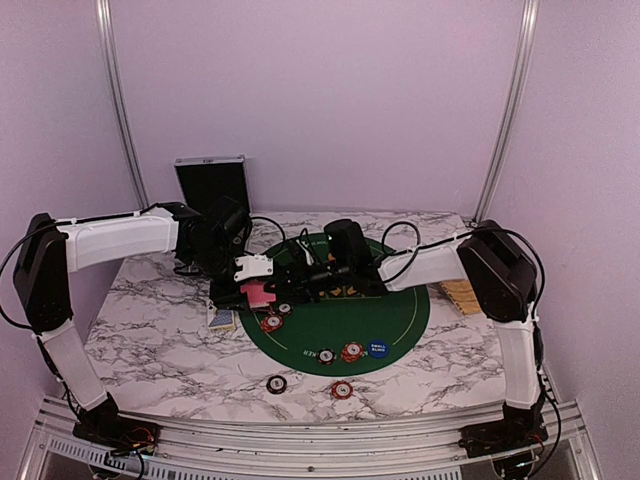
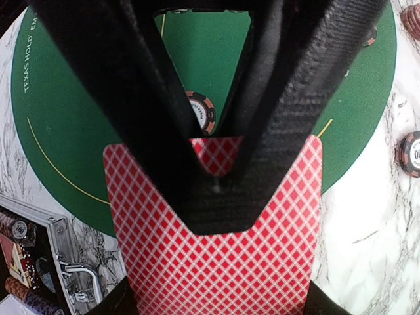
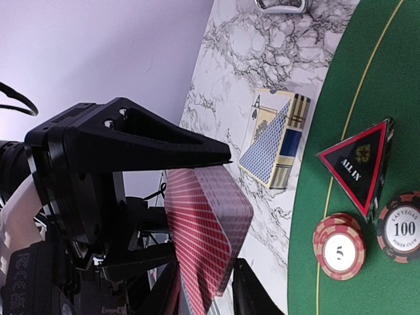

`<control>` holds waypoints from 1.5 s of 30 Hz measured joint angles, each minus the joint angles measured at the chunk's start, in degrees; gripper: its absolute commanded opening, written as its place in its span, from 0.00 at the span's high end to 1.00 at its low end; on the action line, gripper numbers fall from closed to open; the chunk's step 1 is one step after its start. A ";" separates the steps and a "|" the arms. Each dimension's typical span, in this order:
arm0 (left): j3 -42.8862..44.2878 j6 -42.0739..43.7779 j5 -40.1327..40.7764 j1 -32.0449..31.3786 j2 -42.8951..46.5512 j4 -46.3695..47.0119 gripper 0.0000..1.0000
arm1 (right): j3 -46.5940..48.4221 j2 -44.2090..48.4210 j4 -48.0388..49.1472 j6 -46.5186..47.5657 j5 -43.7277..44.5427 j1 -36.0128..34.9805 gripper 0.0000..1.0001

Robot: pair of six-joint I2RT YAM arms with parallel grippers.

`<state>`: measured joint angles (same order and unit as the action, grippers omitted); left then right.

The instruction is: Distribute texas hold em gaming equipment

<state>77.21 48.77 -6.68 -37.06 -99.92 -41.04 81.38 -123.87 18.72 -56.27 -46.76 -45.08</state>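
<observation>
Playing cards (image 2: 216,275) hang clenched in the left claw (image 2: 216,197) over the green mat (image 2: 98,131), their edge between the fingers (image 3: 251,296) of the right claw (image 3: 207,279), whose hold I cannot tell; dealing one off seems underway, next needing a single-card pinch.

Your right end effector (image 2: 215,203) covers the middle of the red-backed cards (image 2: 216,269), whose lower edge runs off frame, and half a striped chip (image 2: 202,110). The case (image 2: 33,256) is cropped at the corner. From above, the chips (image 1: 351,352) show markings too small for you to read.
</observation>
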 measured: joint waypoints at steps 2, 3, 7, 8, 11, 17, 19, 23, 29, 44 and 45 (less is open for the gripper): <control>-0.02 -0.04 -0.17 0.00 0.00 0.02 0.88 | -0.35 0.02 -0.02 0.02 0.20 0.00 0.79; -0.04 -0.09 -0.22 0.00 0.00 0.02 0.88 | -0.55 0.02 0.00 0.02 0.24 0.00 0.80; -0.26 -0.17 -0.26 0.00 0.00 0.00 0.88 | -1.07 0.02 0.00 0.09 0.33 0.00 0.81; -0.33 -0.17 -0.24 0.00 0.00 0.02 0.89 | -1.09 0.02 0.00 0.22 0.33 0.00 0.81; -0.37 -0.17 -0.24 0.04 0.00 0.02 0.89 | -1.29 0.13 -0.02 0.66 0.35 0.02 0.81; -0.55 -0.17 -0.24 0.04 0.00 0.02 0.90 | -1.88 0.76 -0.59 1.27 0.35 0.11 0.82; -0.57 -0.17 -0.22 0.04 0.00 0.00 0.90 | -1.88 1.14 -0.79 1.51 0.37 0.11 0.84; -0.57 -0.17 -0.22 0.04 0.00 0.02 0.90 | -1.88 1.68 -1.01 2.10 0.35 0.11 0.88; -0.59 -0.20 -0.15 0.04 0.00 0.02 0.90 | -2.12 2.12 -1.01 1.95 0.31 0.11 0.89; -0.68 -0.17 0.20 0.04 0.00 0.11 0.91 | -5.07 2.12 5.51 -2.89 -1.68 0.33 1.00; -0.79 -0.17 0.22 0.04 0.00 0.13 0.92 | -5.31 2.12 6.08 -3.37 -1.81 0.39 1.00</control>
<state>76.42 48.60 -6.46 -37.01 -99.92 -40.91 76.07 -121.75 24.80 -59.64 -48.58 -44.69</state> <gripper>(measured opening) 0.660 0.006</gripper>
